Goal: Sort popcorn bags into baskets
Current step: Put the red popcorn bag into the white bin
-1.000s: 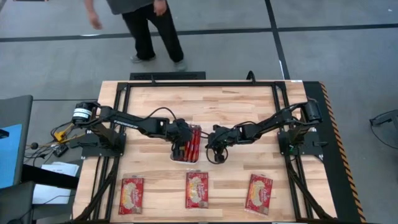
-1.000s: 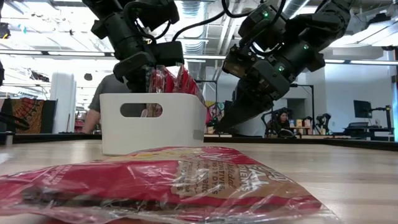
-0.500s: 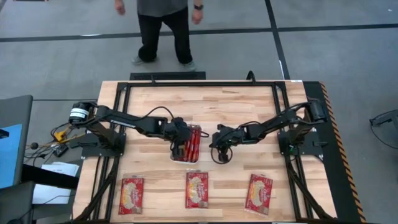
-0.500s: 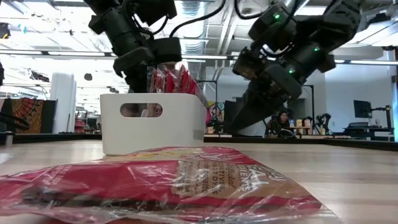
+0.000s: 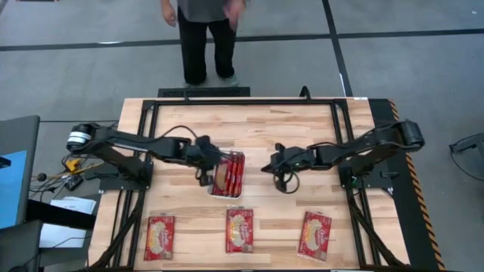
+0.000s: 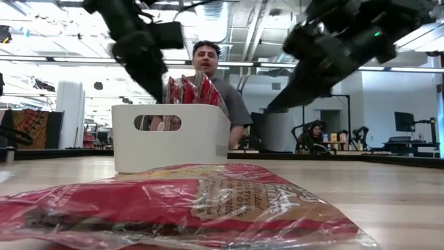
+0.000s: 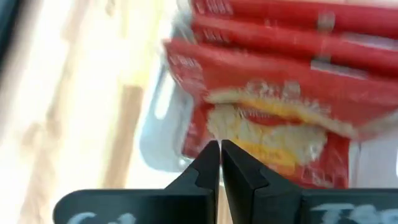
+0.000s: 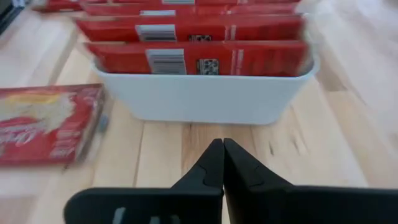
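The white basket point(image 5: 225, 194) sits mid-table with several red popcorn bags point(image 5: 231, 172) standing on edge inside, their tops above its rim point(image 6: 191, 90). Three more bags lie flat along the near edge, left point(image 5: 159, 236), middle point(image 5: 239, 229) and right point(image 5: 315, 234). My left gripper point(image 5: 206, 165) hovers just left of the basket, shut and empty. My right gripper point(image 5: 269, 165) hovers a short way right of it, also shut and empty. Each wrist view shows its shut fingers, left point(image 7: 219, 155) and right point(image 8: 222, 158), pointing at the basket point(image 8: 205, 96).
A person stands beyond the table's far edge point(image 5: 203, 38), and shows behind the basket in the low view point(image 6: 222, 83). A black frame point(image 5: 242, 102) borders the tabletop. Bare wood lies between the basket and the near row of bags point(image 5: 272, 204).
Both arms have drawn away from the basket and risen. The left gripper moved toward the table's left, off the basket. The right gripper moved toward the table's right. The bags in the basket stay standing. The person behind the table has walked to the right.
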`<control>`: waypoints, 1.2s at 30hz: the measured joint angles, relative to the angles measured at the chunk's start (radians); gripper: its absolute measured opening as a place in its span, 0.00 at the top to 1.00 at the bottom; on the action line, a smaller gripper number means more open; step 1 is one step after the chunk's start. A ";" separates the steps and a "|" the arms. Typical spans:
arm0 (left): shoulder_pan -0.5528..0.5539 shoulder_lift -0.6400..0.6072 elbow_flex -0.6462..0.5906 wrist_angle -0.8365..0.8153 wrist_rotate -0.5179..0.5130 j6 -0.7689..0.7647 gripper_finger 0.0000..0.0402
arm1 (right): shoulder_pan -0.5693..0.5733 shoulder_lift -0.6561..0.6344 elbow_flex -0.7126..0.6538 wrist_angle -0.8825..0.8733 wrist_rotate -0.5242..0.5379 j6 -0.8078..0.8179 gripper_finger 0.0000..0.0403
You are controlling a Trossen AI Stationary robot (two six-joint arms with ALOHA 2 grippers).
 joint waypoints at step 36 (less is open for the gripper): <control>-0.187 -0.419 -0.396 0.334 -0.288 -0.217 0.82 | 0.146 -0.240 0.002 -0.159 0.129 0.005 0.96</control>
